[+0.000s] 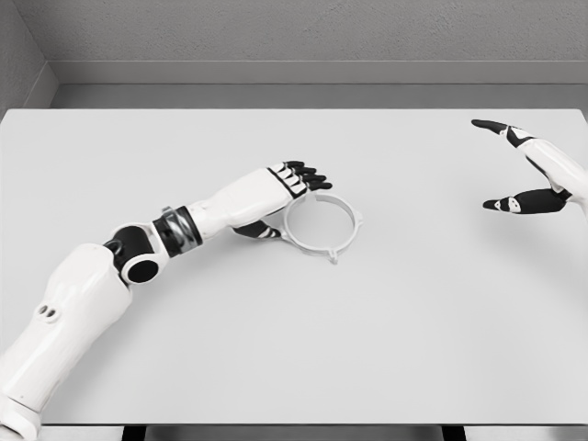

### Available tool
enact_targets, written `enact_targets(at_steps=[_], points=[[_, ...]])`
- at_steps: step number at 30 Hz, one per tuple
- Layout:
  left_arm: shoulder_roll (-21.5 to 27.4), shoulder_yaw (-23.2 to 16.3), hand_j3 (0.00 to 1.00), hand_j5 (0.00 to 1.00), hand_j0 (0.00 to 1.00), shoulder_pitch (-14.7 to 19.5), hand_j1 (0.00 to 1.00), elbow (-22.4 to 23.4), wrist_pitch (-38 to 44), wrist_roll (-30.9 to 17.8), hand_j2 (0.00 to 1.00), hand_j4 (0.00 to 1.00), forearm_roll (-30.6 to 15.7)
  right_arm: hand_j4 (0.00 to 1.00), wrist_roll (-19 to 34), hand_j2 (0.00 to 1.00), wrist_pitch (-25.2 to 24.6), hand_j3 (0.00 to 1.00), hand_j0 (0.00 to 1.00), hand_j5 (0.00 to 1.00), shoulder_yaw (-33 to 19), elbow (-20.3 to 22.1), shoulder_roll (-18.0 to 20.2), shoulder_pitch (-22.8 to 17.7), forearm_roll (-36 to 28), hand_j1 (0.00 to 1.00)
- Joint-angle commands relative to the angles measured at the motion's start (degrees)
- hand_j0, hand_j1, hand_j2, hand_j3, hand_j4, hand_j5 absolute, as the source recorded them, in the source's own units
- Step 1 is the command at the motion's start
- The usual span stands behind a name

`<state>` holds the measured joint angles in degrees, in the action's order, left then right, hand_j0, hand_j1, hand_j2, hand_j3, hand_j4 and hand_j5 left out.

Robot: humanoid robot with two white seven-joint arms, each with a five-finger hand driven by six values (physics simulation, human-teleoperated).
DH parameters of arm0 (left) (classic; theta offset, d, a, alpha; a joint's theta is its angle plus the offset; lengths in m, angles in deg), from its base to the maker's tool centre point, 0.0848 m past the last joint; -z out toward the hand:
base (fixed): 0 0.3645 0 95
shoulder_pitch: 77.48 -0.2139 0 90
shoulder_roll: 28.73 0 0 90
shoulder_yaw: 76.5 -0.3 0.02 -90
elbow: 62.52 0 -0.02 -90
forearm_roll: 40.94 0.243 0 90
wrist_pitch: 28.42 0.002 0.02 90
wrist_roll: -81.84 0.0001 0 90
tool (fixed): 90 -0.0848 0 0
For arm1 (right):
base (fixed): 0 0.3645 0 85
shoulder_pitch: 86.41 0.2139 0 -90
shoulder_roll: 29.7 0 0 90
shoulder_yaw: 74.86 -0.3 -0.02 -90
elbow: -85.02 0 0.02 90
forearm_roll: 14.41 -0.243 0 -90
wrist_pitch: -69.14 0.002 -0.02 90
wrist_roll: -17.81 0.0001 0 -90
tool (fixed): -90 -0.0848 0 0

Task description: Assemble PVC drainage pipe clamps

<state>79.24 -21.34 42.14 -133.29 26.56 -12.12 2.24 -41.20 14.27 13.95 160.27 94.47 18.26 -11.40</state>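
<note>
Left hand (292, 188) half-closed at clamp ring's (322, 225) ten o'clock, grip uncertain; better pinched rim squarely. Right hand (533, 170) open.

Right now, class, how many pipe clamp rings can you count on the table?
1. The clamp ring lies near the middle of the table, at the left hand. No other shows; nothing hides much of the table.

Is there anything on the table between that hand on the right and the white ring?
Nothing visible. Only bare table lies between the right hand and the clamp ring. The left hand is already at the ring's far-left edge.
</note>
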Motion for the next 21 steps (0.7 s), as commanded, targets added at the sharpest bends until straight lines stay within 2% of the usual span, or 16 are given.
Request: enact_targets(at_steps=[1, 21], points=[[-0.7, 0.0, 1.00, 1.00, 1.00, 0.0, 1.00, 0.0, 0.0, 0.0, 1.00, 1.00, -0.2, 1.00, 0.0, 1.00, -0.1, 1.00, 1.00, 1.00, 0.0, 0.1, 0.0, 0.0, -0.6, 1.00], [-0.9, 0.7, 1.00, 1.00, 1.00, 0.3, 1.00, 0.2, 0.0, 0.0, 1.00, 1.00, 0.0, 1.00, 0.0, 1.00, -0.1, 1.00, 1.00, 1.00, 0.0, 0.1, 0.1, -0.1, -0.6, 1.00]])
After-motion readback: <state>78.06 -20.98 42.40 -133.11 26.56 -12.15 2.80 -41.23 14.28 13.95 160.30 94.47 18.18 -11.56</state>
